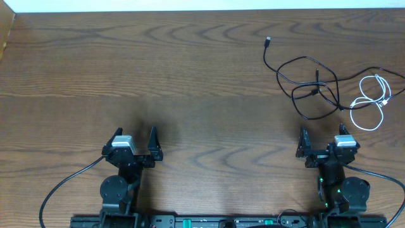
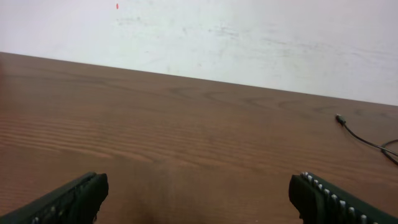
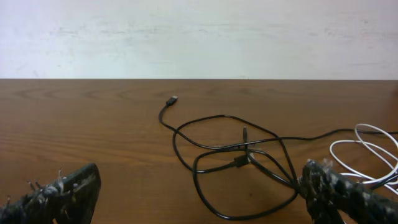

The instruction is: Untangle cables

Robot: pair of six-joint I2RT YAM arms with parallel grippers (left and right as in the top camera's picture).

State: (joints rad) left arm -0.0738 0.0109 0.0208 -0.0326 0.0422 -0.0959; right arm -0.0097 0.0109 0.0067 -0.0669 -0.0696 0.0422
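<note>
Gaping wide, the left jaws and the right jaws both hold nothing and are raised over the near side of the wooden bench. Ahead of the right jaws lie 2 black cables, looped over each other. 1 white cable curls just right of them.

The left arm and right arm are black, each with a round joint housing and a silver-grey wrist block. The left gripper and right gripper carry black fingers with toothed pads (pale ridges). A thick black cable trails from each wrist; green lights mark the right arm.
</note>
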